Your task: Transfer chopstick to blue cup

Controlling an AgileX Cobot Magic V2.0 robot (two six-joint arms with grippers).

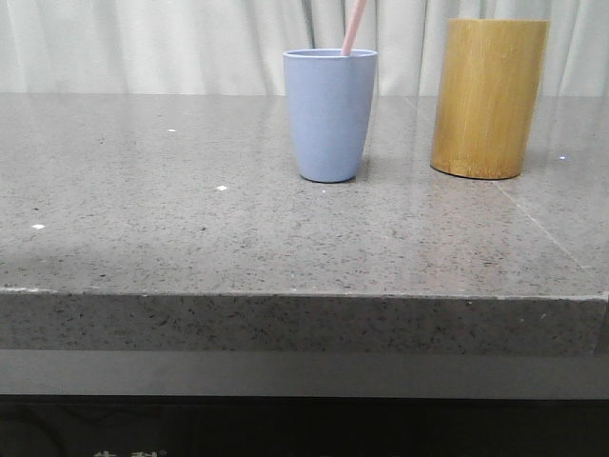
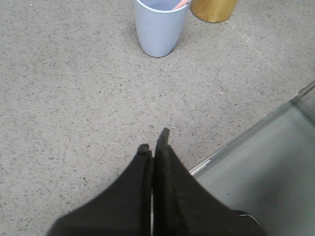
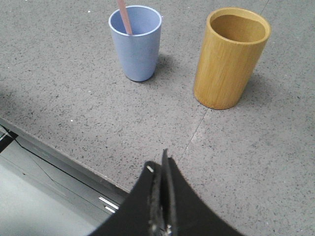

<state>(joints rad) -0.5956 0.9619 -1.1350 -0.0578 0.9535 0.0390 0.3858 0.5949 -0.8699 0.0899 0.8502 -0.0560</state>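
The blue cup stands upright on the grey stone table, with a pale pink chopstick leaning out of it toward the right. The cup and a bit of the chopstick show in the left wrist view; the right wrist view shows the cup with the chopstick inside. My left gripper is shut and empty near the table's front edge. My right gripper is shut and empty, also near the front edge. Neither gripper shows in the front view.
A taller yellow-brown bamboo cylinder stands to the right of the blue cup; the right wrist view shows it empty. The table's front edge and a metal rail lie below the grippers.
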